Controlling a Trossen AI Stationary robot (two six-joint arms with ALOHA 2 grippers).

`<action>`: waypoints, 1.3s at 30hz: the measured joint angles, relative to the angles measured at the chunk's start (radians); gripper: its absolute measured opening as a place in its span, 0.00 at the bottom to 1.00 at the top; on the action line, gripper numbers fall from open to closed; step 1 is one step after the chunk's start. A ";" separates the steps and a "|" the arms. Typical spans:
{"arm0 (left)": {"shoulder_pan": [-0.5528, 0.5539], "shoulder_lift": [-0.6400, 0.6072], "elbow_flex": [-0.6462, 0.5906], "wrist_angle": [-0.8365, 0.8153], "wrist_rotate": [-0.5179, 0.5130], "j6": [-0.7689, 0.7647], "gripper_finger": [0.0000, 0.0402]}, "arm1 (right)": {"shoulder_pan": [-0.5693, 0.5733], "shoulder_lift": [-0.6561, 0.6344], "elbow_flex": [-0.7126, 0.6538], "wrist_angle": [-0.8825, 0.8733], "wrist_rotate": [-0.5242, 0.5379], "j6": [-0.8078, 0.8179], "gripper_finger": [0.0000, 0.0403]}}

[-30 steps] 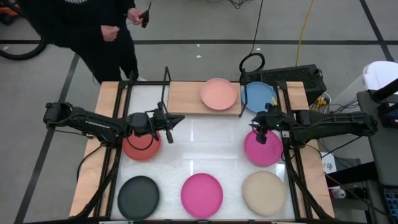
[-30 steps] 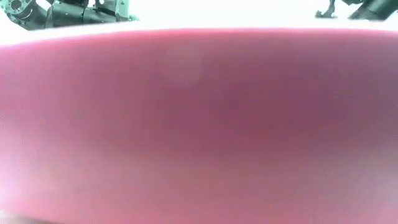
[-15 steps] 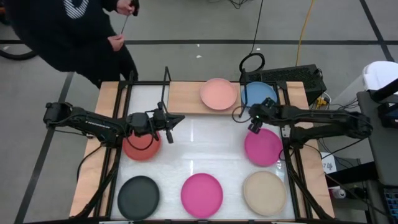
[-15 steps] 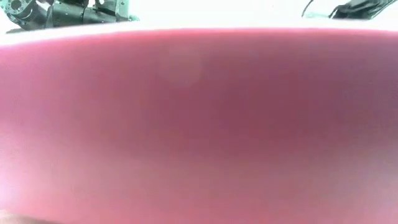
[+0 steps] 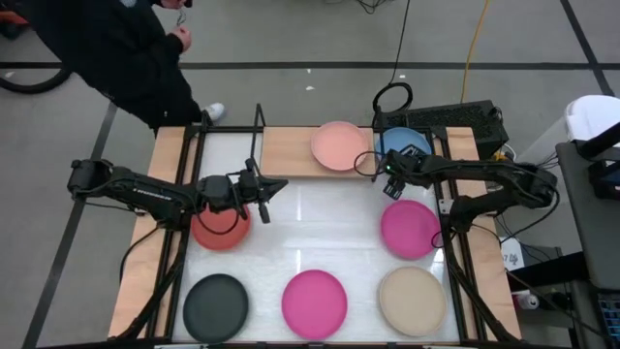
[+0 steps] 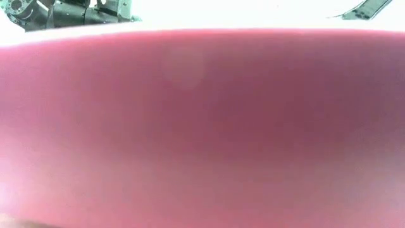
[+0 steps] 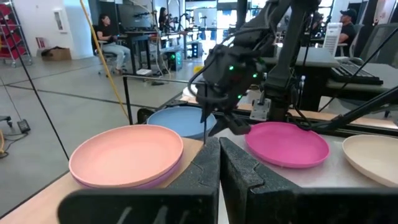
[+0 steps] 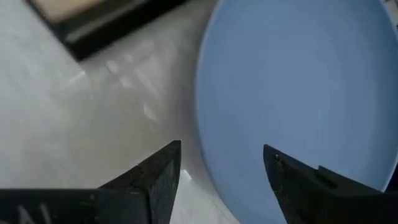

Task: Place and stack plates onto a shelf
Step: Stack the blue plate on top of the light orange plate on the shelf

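The light pink plate (image 5: 340,145) lies on the shelf (image 5: 289,152). In the left wrist view a purple rim (image 7: 163,176) shows under the pink plate (image 7: 127,154). The blue plate (image 5: 404,147) lies flat on the white table just right of the shelf. My right gripper (image 5: 388,177) is open and hovers over the blue plate's (image 8: 298,93) near-left rim, one finger on each side of the rim (image 8: 222,155). My left gripper (image 5: 260,192) is shut (image 7: 219,149) and is held above the table beside the red plate (image 5: 221,229).
A magenta plate (image 5: 410,229) lies near the right arm. A black plate (image 5: 216,302), a second magenta plate (image 5: 314,302) and a beige plate (image 5: 412,299) line the near edge. The second magenta plate (image 6: 202,126) fills the low view. A person (image 5: 116,48) stands beyond the far-left corner.
My right gripper has moved from above the magenta plate toward the far edge and a little left, and is now over the blue plate's near rim. The person beyond the table has shifted toward the left.
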 joint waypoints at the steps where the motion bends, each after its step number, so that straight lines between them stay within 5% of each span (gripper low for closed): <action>1: 0.000 0.000 0.000 0.000 0.000 0.000 0.01 | -0.009 0.011 0.000 0.005 0.000 -0.004 0.52; 12: 0.000 0.000 0.000 0.000 0.000 0.001 0.01 | -0.083 0.039 -0.052 0.089 -0.088 0.005 0.47; 23: 0.000 0.000 0.000 0.000 0.000 0.000 0.01 | -0.083 0.030 -0.058 0.069 -0.095 0.065 0.06; 26: 0.000 0.000 0.000 0.000 0.000 0.000 0.01 | -0.082 0.011 -0.059 0.067 -0.097 0.079 0.03; 39: -0.001 0.000 0.000 0.000 0.000 0.000 0.01 | -0.083 -0.345 -0.062 0.080 -0.007 0.147 0.00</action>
